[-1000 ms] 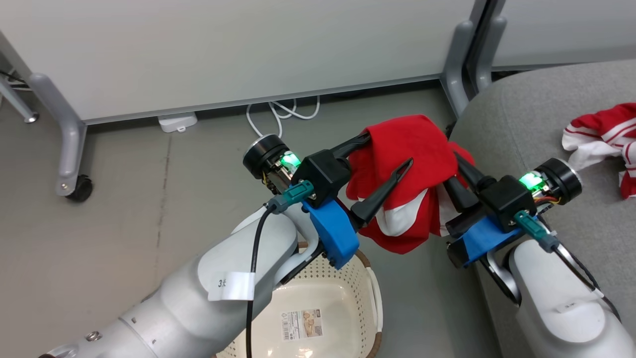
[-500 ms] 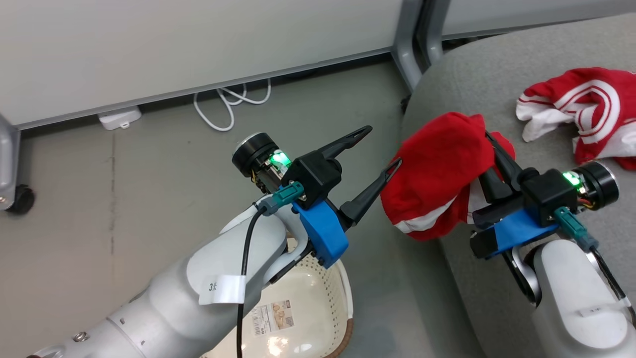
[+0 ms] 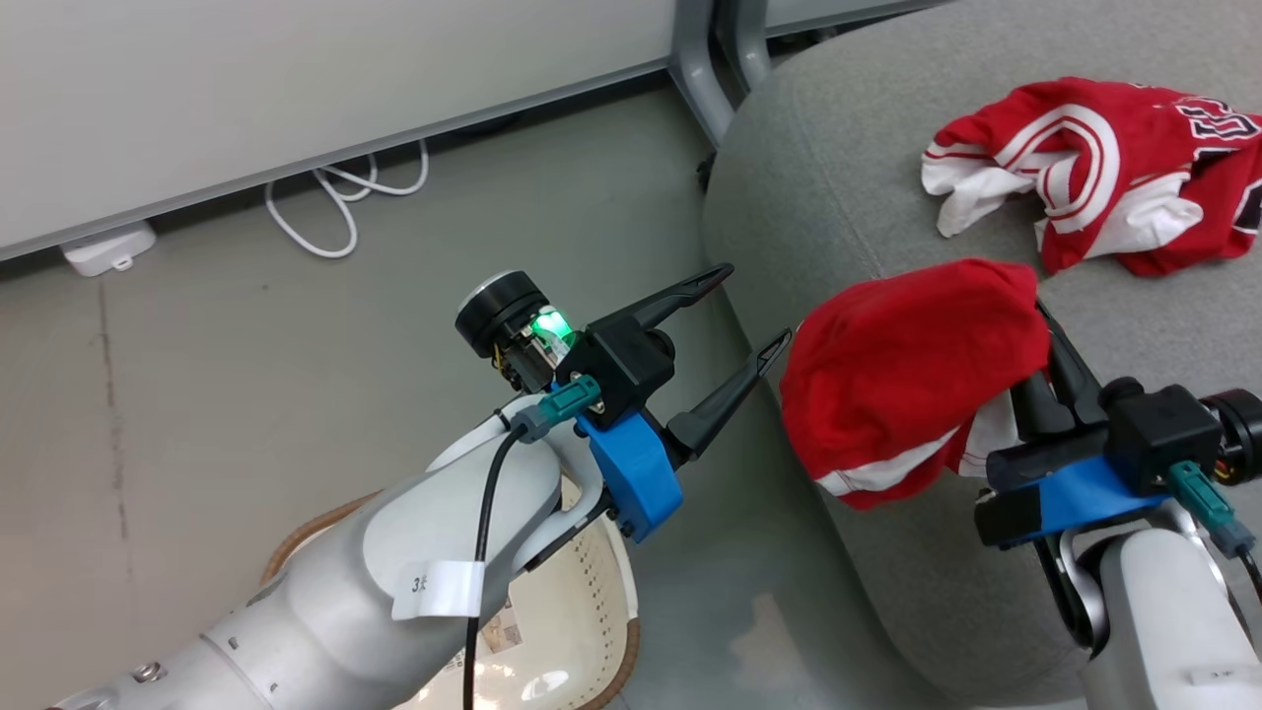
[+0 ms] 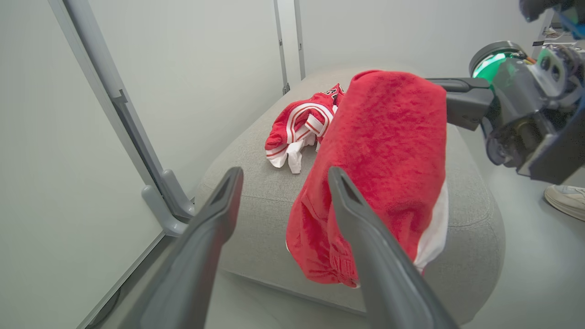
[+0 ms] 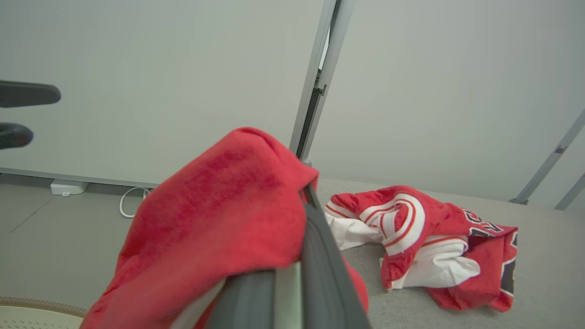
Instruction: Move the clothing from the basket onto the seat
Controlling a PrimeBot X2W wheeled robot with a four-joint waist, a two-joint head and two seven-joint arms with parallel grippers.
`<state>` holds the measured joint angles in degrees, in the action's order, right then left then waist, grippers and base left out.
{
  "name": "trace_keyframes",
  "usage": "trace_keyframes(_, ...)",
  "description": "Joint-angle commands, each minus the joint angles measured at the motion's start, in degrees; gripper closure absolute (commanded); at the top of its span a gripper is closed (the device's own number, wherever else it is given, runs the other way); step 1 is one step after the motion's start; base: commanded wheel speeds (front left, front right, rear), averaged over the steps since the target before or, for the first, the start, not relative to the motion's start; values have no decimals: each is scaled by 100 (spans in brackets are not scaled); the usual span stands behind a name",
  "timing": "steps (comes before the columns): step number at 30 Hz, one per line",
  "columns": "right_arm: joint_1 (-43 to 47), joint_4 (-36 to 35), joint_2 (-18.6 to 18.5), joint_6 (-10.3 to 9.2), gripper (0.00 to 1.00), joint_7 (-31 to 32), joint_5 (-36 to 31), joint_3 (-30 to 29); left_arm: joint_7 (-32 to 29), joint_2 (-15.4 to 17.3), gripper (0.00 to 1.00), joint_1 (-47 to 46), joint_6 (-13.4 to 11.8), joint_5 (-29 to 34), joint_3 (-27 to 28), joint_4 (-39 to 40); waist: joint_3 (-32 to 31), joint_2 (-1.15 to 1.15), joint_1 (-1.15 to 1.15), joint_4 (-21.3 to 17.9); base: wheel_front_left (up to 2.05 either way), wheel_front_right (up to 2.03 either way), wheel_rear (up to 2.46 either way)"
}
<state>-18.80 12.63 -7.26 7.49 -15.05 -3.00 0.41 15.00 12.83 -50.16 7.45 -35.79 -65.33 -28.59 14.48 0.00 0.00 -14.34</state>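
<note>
Grey sofa seat (image 3: 838,197) lies under the red jersey (image 3: 907,365), pinched in the right end effector (image 3: 1047,347) — carry it inward beside the lettered jersey (image 3: 1085,177), then release; left end effector (image 3: 754,304) gapes empty.

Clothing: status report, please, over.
Left end effector open, empty. Right end effector shut on red garment over seat edge. Second garment on seat. Nothing blocking.
</note>
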Motion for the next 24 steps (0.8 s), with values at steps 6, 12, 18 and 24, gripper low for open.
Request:
trace_keyframes(6, 263, -139, 118, 1, 100, -19, 27, -276, 28, 43, 0, -62, 4, 30, -67, 17, 129, 0, 0, -303, 0, 0, 0)
trace_keyframes(12, 409, -212, 213, 1, 100, -20, 45, -441, 27, 18, 0, -88, 4, 32, -139, 18, 197, 0, 0, -472, 0, 0, 0)
trace_keyframes(18, 483, -303, 296, 1, 100, -20, -1, -517, 27, 7, 0, -109, 4, 48, -163, 24, 244, 0, 0, -545, 0, 0, 0)
trace_keyframes(24, 397, -349, 339, 1, 100, -20, -11, -573, 27, -2, 0, -108, 4, 64, -160, 59, 260, 0, 0, -541, 0, 0, 0)
